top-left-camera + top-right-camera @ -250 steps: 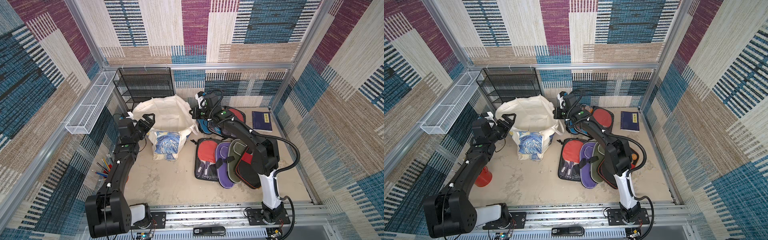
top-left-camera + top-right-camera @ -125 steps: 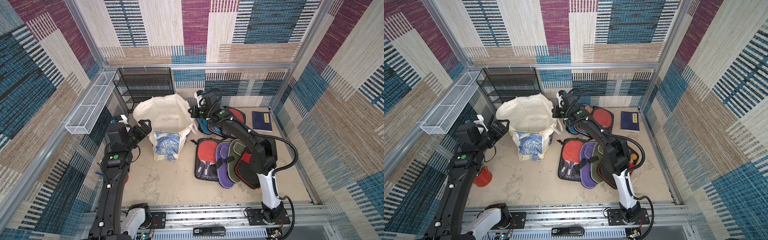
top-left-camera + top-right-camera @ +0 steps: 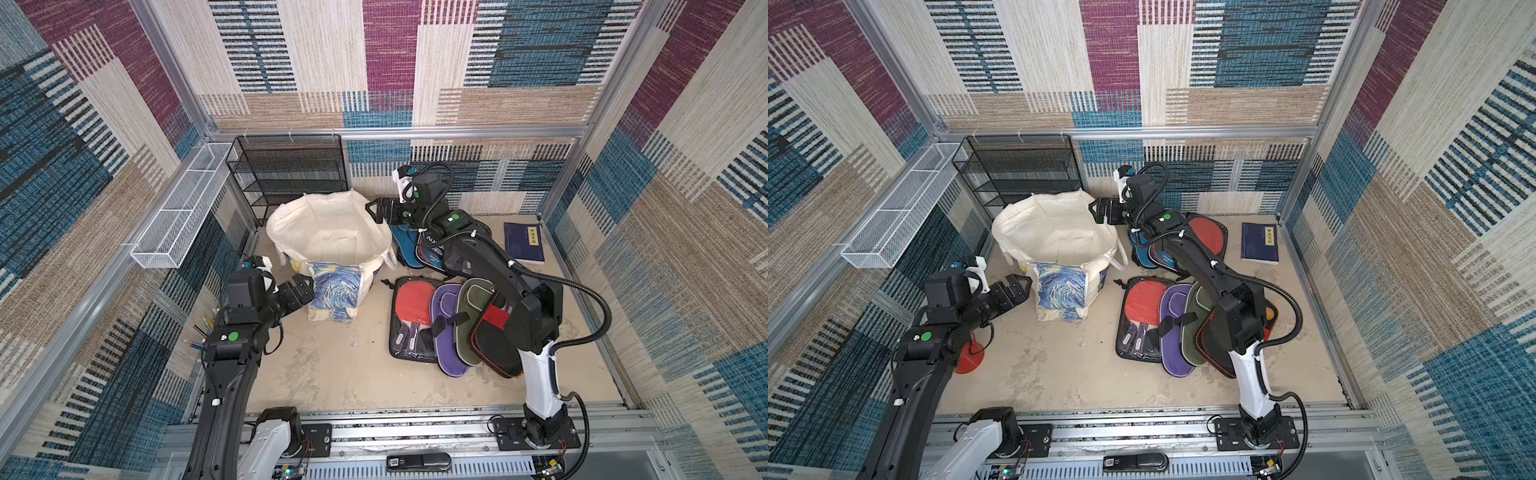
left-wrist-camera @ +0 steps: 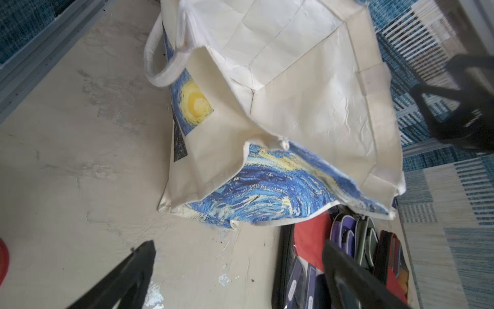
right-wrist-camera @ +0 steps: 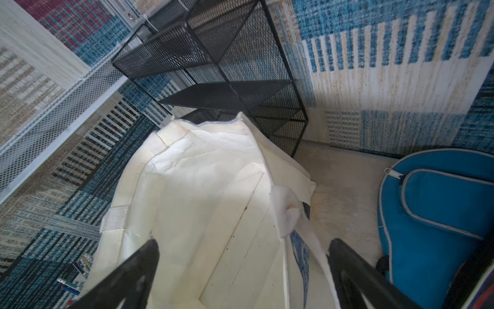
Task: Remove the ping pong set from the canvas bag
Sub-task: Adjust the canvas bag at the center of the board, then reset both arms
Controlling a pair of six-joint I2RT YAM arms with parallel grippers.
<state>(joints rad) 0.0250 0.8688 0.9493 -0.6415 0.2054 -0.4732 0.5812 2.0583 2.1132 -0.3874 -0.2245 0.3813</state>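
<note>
The cream canvas bag (image 3: 332, 232) (image 3: 1054, 232) stands open on the floor, its starry print facing the front. Only bare cloth shows inside it (image 5: 200, 200). Ping pong paddle cases lie outside it to the right: a clear one with a red paddle (image 3: 411, 320), a purple one (image 3: 444, 328) and a blue one (image 5: 433, 214) at the back. My right gripper (image 3: 374, 210) (image 5: 244, 242) hangs open over the bag's right rim, the handle strap (image 5: 307, 232) loose between its fingers. My left gripper (image 3: 305, 286) (image 4: 239, 243) is open and empty, held well above the floor beside the bag's front left corner (image 4: 294, 93).
A black mesh shelf (image 3: 291, 170) stands behind the bag against the back wall. A white wire basket (image 3: 183, 208) hangs on the left wall. A blue book (image 3: 523, 243) lies at the back right. A red cup of pens (image 3: 203, 332) sits under my left arm.
My right gripper has opened and let go of the bag's rim. My left arm has drawn back from the bag's left rim toward the front and lower. The bag's mouth has settled rounder.
</note>
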